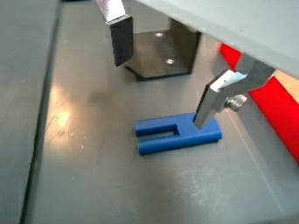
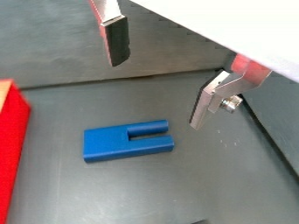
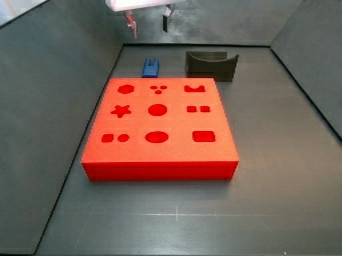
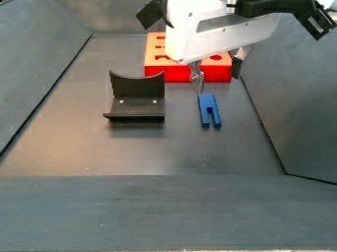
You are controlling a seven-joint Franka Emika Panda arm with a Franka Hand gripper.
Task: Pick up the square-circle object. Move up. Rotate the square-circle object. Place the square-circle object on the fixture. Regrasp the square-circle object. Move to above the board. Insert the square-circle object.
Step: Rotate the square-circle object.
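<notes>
Hand [image 2: 158,83] wide open, empty, hovering over square-circle object [image 2: 128,142], which lies flat on floor beside board [image 3: 158,125], fixture [image 4: 134,97] at its 9 o'clock in a side view. I'd center the fingers [image 1: 209,103] across the body, then descend straight. Count: 1 peg, 1 fixture, 1 board.

My two wrist views look down close past the claw [image 1: 163,79] at the blue peg [image 1: 176,135]. My side views face each other, both sharing the red board [image 3: 160,125] and fixture [image 4: 134,98].
</notes>
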